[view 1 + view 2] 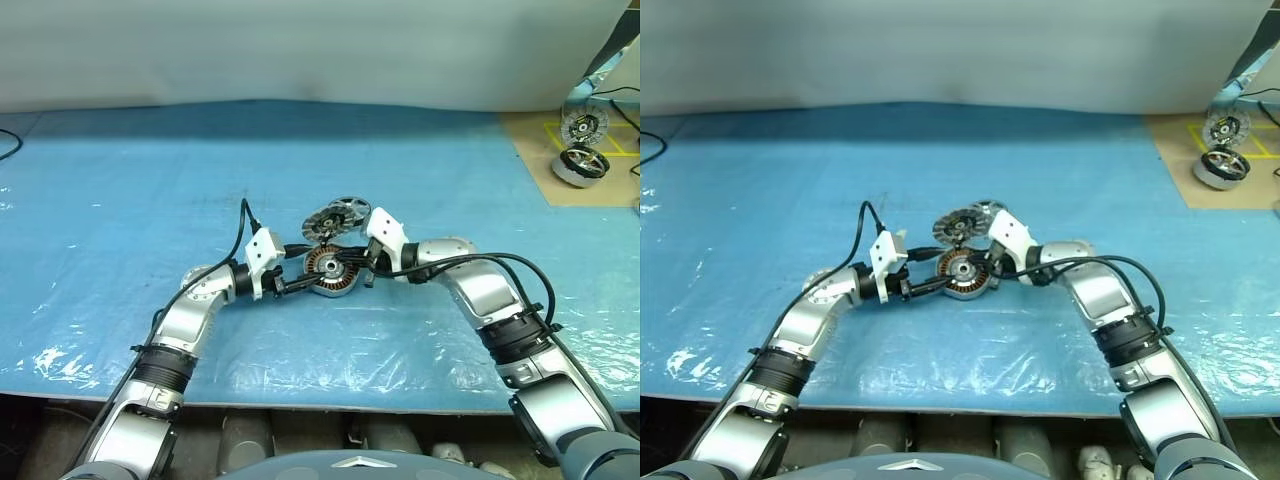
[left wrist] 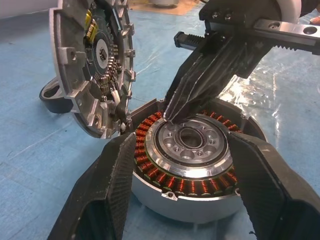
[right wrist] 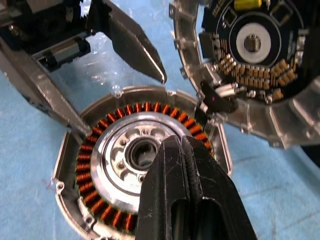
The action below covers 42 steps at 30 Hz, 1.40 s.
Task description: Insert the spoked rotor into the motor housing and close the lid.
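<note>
The motor housing (image 1: 331,274) sits near the centre of the head-camera frame on the blue plastic-covered table (image 1: 120,180), its ring of copper-coloured windings and the silver central hub facing up. The left gripper (image 2: 181,165) reaches in from the left with its two black fingers (image 2: 107,185) part open at the left edge of the housing. The right gripper (image 3: 182,145) comes in from the right with its fingers pressed together, holding nothing, the tips resting on the silver ring around the hub. The hinged lid (image 2: 92,65) stands open and upright at the far edge of the housing, its inner face showing a dark circuit board with rows of small components. Just behind the lid on the table, a spoked silver wheel (image 1: 349,210), apparently the spoked rotor, lies partly hidden. At the upper right of the frame, a brown board (image 1: 540,150) carries a similar motor with its lid standing open, well apart from the work.
</note>
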{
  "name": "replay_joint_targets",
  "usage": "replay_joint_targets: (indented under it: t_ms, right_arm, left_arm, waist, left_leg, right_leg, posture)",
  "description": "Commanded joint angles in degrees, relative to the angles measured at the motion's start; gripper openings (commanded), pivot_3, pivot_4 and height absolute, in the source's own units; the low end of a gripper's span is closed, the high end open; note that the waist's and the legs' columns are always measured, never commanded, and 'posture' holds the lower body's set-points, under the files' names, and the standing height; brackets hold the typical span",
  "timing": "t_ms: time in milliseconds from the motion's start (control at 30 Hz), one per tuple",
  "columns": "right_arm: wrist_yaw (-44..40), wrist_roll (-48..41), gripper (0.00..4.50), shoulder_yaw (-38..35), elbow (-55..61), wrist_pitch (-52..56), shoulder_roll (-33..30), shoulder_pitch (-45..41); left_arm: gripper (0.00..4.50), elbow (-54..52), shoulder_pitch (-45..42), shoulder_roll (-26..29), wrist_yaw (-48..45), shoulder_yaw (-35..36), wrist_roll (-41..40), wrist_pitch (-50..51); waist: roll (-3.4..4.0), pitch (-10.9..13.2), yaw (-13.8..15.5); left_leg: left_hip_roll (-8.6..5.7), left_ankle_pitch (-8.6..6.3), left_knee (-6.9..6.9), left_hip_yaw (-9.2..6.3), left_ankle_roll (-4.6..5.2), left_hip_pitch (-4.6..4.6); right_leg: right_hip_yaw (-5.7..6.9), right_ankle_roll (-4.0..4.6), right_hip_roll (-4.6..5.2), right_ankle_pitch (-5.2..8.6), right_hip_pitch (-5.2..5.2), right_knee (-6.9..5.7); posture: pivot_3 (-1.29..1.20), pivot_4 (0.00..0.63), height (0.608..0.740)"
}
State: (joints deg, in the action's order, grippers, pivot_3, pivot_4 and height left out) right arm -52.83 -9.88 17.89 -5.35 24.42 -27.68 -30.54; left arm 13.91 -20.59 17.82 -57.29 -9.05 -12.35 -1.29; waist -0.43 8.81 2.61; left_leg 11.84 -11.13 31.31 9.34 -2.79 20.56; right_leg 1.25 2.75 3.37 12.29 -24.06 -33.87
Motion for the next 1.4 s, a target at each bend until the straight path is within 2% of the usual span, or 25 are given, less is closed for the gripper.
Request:
replay_joint_targets:
  t_ms: [33,367,600,800,867,967,1133,1300,1400]
  right_arm:
    - [-1.4,0.2,0.05,-0.7,1.0,-2.2,0.1,-0.3]
    - [-5.3,-1.0,0.05,-1.5,0.4,-2.1,0.8,-0.9]
    - [-4.6,3.2,0.05,0.5,-6.0,-6.3,2.0,-1.2]
    - [-4.1,4.3,0.05,0.7,-9.9,-4.4,2.3,-1.3]
    - [-5.7,2.8,0.05,1.0,-9.1,0.0,2.1,-0.9]
    - [-6.9,-2.6,0.05,-0.6,-7.7,13.5,3.4,-1.6]
    - [-3.3,-4.9,0.05,-2.2,-13.3,28.3,6.2,-3.1]
    - [-0.8,-5.1,0.05,-1.8,-12.5,33.4,6.8,-0.5]
    - [-0.4,-5.4,0.05,-2.0,-9.4,31.6,6.4,0.1]
  left_arm:
    - [3.02,-0.8,-0.1,0.4,-0.5,0.6,-0.8,-1.0]
    - [3.02,-0.2,0.0,0.3,-0.4,0.6,-0.8,-1.4]
    - [3.02,-0.9,0.1,0.2,0.0,0.4,-0.7,-0.9]
    - [3.02,-1.9,0.1,0.3,0.4,0.4,-0.7,-0.1]
    - [3.02,-2.3,0.0,0.4,0.5,0.4,-0.8,0.2]
    - [3.02,-2.7,-0.1,0.4,0.7,0.4,-0.8,0.6]
    - [3.02,-2.9,-0.3,0.2,0.9,0.3,-0.7,0.9]
    - [3.02,-2.5,-0.3,0.1,1.0,0.4,-0.6,0.5]
    - [3.02,-2.5,-0.1,0.1,0.9,0.4,-0.6,0.3]
  waist:
    - [0.00,0.0,0.0]
    - [0.00,0.0,0.1]
    - [-0.01,0.0,0.1]
    - [-0.01,0.0,-0.1]
    - [-0.01,0.0,-0.1]
    - [-0.01,0.0,-0.1]
    - [-0.01,0.0,-0.2]
    - [-0.06,-0.1,-0.1]
    - [-0.07,-0.1,0.0]
  left_leg:
    - [0.00,0.00,0.02,0.00,0.00,0.01]
    - [0.05,-0.03,0.45,0.00,0.03,0.01]
    - [0.07,-0.13,0.85,-0.01,-0.11,-0.02]
    - [0.06,-0.20,0.93,0.00,0.01,-0.32]
    - [0.05,-0.21,0.93,0.00,0.04,-0.45]
    - [0.04,-0.22,0.93,0.00,0.06,-0.53]
    - [0.07,-0.21,0.87,0.01,0.04,-0.53]
    - [0.07,-0.23,0.74,0.02,0.03,-0.84]
    - [0.06,-0.24,0.64,0.01,0.04,-1.04]
  right_leg:
    - [0.00,0.00,0.01,0.00,0.00,0.00]
    - [-0.01,0.07,0.03,-0.03,0.01,-0.27]
    - [-0.04,0.12,0.07,0.01,-0.02,-0.71]
    - [-0.16,0.14,0.07,0.00,0.12,-0.88]
    - [-0.16,0.14,0.07,0.00,0.25,-0.88]
    - [-0.17,0.13,0.08,0.01,0.37,-0.86]
    - [-0.17,0.15,0.04,0.02,0.39,-0.83]
    - [-0.17,0.14,0.05,0.11,0.86,-0.73]
    - [-0.18,-0.25,0.10,0.34,1.02,-0.68]
  posture:
    - [0.00,0.150,0.740]
    - [0.00,0.150,0.740]
    - [0.00,0.150,0.740]
    - [0.00,0.150,0.740]
    - [0.00,0.150,0.740]
    - [0.00,0.150,0.740]
    - [0.00,0.150,0.740]
    - [0.00,0.150,0.740]
    - [0.00,0.150,0.740]
